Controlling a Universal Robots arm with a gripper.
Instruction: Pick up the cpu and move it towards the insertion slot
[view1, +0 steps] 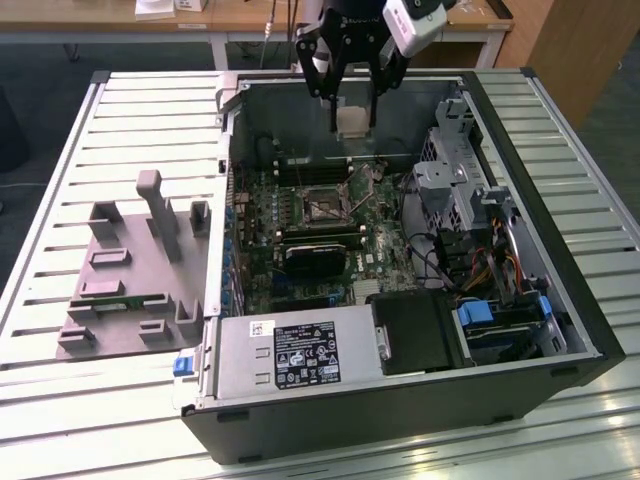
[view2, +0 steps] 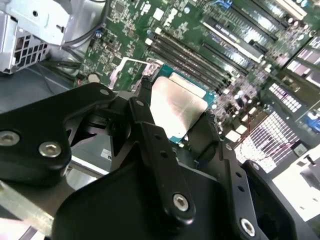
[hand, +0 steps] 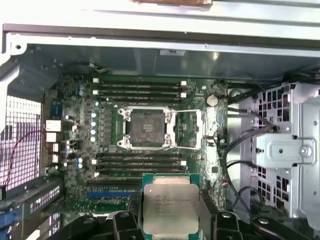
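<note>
**Aloft: chip held over the open case**

Clearly the gripper (view1: 352, 118) hangs above the open computer case (view1: 560, 300) in the exterior view, its dark fingers pinching the cpu (view1: 351, 122) by two opposite edges. Seen there, the chip is a small pale square between the finger ends, lifted clear of the motherboard (view1: 300, 230) and lying over the far part of the case. The upper part of the arm is cut off by the frame.

Below and nearer the camera in that view sits the insertion slot (view1: 322, 204), a dark square with a thin metal frame; the chip is apart from it, not touching. In the first wrist view the slot (hand: 146, 127) is plain, framed in silvery metal between rows of long black memory slots (hand: 138, 89), and the cpu (hand: 170, 209) shows its silvery top and rim, its lower edge cut off. The print on its lid is too small to make out.

In the second wrist view the gripper (view2: 175, 122) has its black linkage covering much of the picture, hiding part of the cpu (view2: 179, 107).

On the slatted table (view1: 60, 230), towards the exterior view's left, lies a grey fixture plate (view1: 130, 270) with raised blocks.
</note>
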